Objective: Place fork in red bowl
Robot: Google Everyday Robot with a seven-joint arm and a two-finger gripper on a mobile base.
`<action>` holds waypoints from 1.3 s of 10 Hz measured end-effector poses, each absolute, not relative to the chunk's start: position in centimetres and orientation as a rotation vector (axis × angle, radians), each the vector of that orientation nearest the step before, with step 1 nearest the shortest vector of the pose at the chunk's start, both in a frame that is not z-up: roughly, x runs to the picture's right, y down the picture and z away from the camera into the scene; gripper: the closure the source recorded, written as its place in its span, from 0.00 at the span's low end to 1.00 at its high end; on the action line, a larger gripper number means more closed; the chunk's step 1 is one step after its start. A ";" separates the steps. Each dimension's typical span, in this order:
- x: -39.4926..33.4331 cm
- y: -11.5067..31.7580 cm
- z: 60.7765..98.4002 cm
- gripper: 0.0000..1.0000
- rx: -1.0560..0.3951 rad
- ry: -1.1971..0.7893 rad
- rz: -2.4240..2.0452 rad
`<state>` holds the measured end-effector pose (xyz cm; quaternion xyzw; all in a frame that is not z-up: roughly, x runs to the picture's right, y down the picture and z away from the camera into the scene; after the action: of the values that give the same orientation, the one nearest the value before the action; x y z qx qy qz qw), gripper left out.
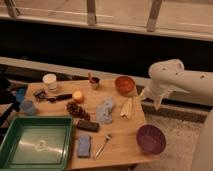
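Fork (102, 146): flat near the table (122, 131) front edge, just beside the blue sponge (84, 146), well apart from the red bowl (124, 84). Probably light, stiff, slippery, low against wood; best pinched across the handle. One green tray (37, 120), two bowls counting the purple bowl (151, 139), one fork. Gripper (146, 94) beyond the right edge; partly open.
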<state>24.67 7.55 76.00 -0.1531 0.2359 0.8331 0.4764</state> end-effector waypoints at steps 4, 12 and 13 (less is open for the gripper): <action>24.7 7.6 76.0 0.33 -0.374 0.576 2.036; 22.7 8.8 76.4 0.33 -0.446 0.582 2.003; 22.2 9.2 76.5 0.33 -0.464 0.584 1.992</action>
<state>22.23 9.19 76.48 -0.1908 0.2401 0.8186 0.4857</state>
